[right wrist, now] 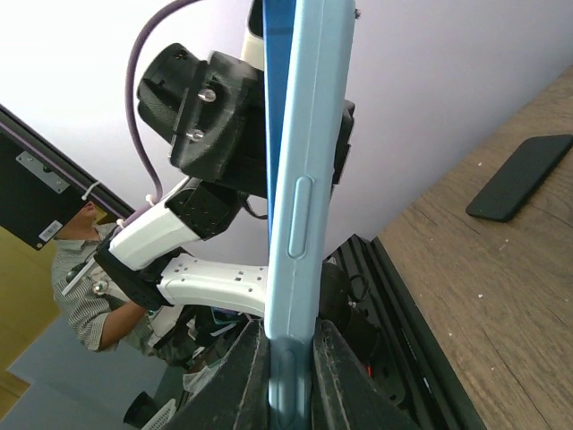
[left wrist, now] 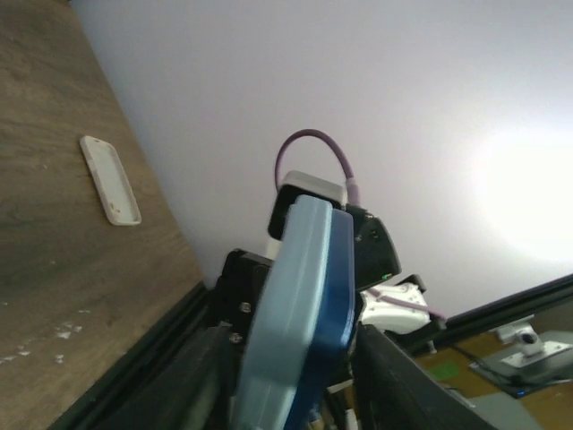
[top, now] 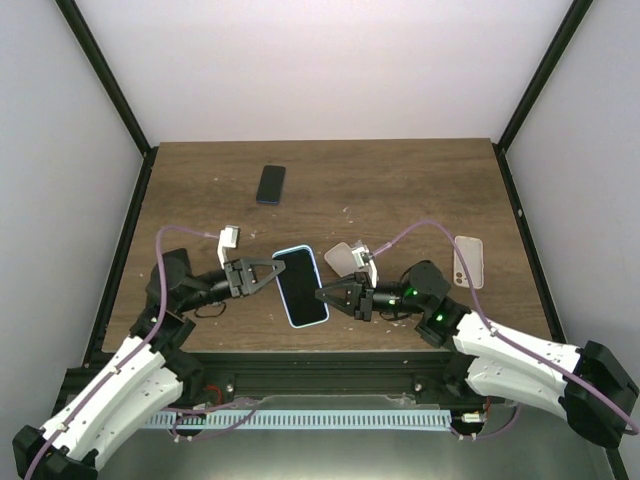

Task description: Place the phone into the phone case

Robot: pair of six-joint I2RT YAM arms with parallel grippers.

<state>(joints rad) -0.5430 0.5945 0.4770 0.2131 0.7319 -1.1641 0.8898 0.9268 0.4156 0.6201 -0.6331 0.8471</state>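
- Seating the phone in the light-blue phone case looks like the step in hand. From above, the pair hangs over the table, nearer the arms than the dark spare phone. The left gripper is open around one long edge and the right gripper is clamped on the other.
- Left wrist view: the phone case stands edge-on, between this gripper's open jaws. The darker blue phone shows along one side and seems not quite flush, though the angle is too poor to be sure.
- Right wrist view: its fingers pinch the case's edge, which is pale, smooth and has a raised button strip. The dark spare phone lies flat on the wood off to the held pair's side.
- Next, I judge, a firm press along the lip is needed to snap the remaining edge home, with both grips tight so nothing slips.
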